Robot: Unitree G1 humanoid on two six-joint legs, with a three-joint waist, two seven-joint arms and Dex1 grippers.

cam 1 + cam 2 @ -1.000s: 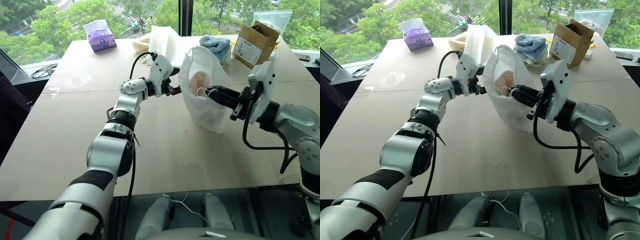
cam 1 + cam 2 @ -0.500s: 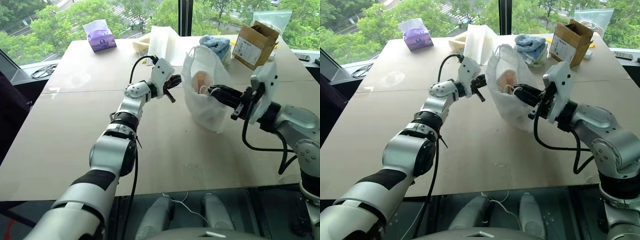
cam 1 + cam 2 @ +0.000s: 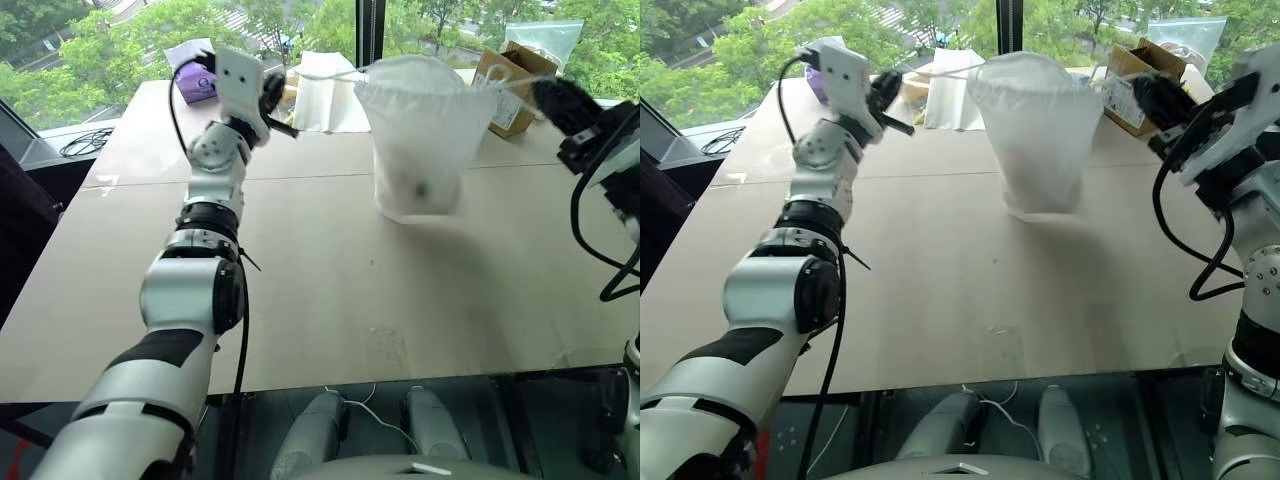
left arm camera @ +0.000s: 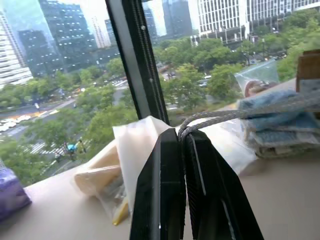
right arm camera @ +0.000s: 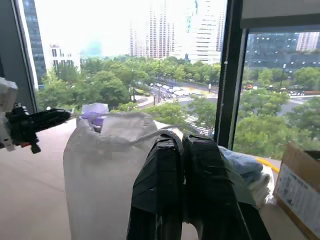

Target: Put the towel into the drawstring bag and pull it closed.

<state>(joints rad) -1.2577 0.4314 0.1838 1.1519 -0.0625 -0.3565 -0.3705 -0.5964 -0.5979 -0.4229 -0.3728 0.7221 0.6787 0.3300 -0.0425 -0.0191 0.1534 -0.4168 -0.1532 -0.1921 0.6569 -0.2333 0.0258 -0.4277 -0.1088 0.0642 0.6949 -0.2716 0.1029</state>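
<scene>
Drawstring bag (image 3: 418, 140) hangs above bench (image 3: 330, 280), mouth still open. Left pincer (image 3: 268, 100) and right pincer (image 3: 560, 100) each clamped on cord, spread apart to tension drawstring. Towel inside bag, dim shadow.

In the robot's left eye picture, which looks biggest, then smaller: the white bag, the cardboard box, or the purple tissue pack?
1. The drawstring bag looks biggest by far.
2. and 3. The cardboard box and the purple tissue pack: each is partly hidden, but the box looks bigger than the tissue pack.
</scene>
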